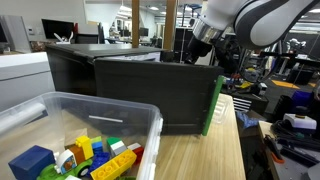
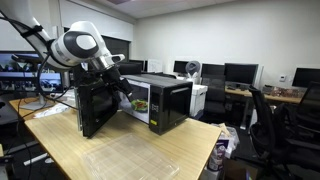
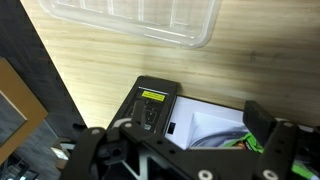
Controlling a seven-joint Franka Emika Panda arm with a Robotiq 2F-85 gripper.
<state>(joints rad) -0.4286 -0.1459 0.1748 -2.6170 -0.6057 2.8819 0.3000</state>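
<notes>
A black microwave (image 2: 170,100) stands on a wooden table (image 2: 130,150) with its door (image 2: 95,105) swung open. My gripper (image 2: 122,88) hangs at the opening, between the door and the oven body. In an exterior view the gripper (image 1: 203,35) is just above the top of the dark door panel (image 1: 160,95), which has a green edge (image 1: 212,105). In the wrist view the gripper (image 3: 195,130) has its fingers spread wide with nothing between them. Below it are the white oven cavity (image 3: 210,125) and the control panel with a yellow label (image 3: 152,97).
A clear plastic bin (image 1: 120,112) of coloured toy blocks (image 1: 95,150) sits on the table close to the microwave; an empty clear tray shows in the wrist view (image 3: 130,18). Desks, monitors and office chairs (image 2: 270,105) stand around the table. The table edge (image 1: 240,140) is beside the door.
</notes>
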